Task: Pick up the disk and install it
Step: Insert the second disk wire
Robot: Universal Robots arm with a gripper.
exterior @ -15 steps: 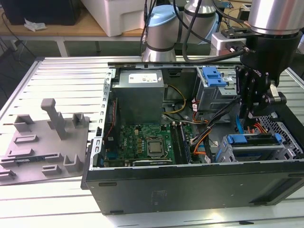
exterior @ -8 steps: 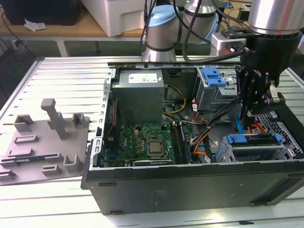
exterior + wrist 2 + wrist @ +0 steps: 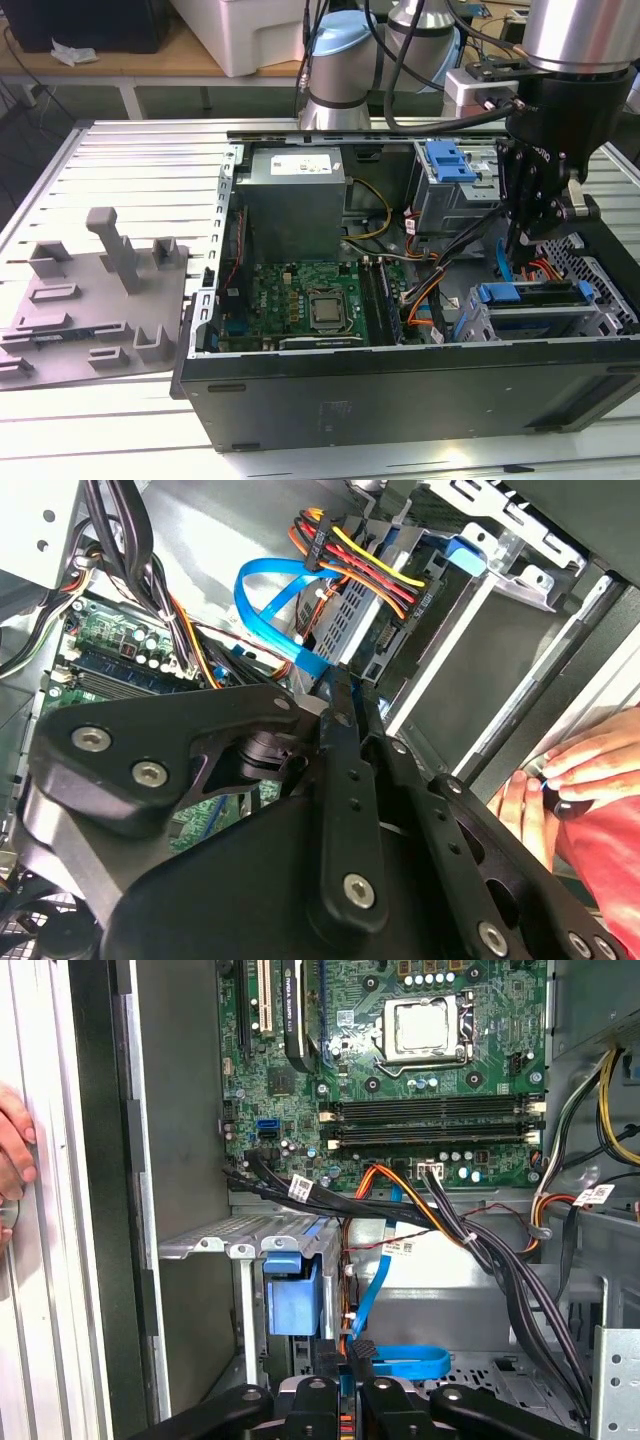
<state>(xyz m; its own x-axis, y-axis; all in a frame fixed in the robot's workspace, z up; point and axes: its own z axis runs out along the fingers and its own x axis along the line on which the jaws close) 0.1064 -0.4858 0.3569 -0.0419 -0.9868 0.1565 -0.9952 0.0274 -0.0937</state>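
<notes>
Here the gripper [image 3: 515,245] hangs inside the open computer case [image 3: 400,400], fingers nearly together with the blue cable between them. Just beside it, the disk [image 3: 535,293] sits in the drive cage [image 3: 590,322], lying flat with its long axis running across the exterior view. A person's hand [image 3: 560,790] is outside the case.

A: the gripper [image 3: 520,235] tips drop behind cables in the exterior view, can't tell from there what they're touching.

B: yeah, and the person's hand [image 3: 14,1155] is cut off at the frame edge in the first wrist view.
</notes>
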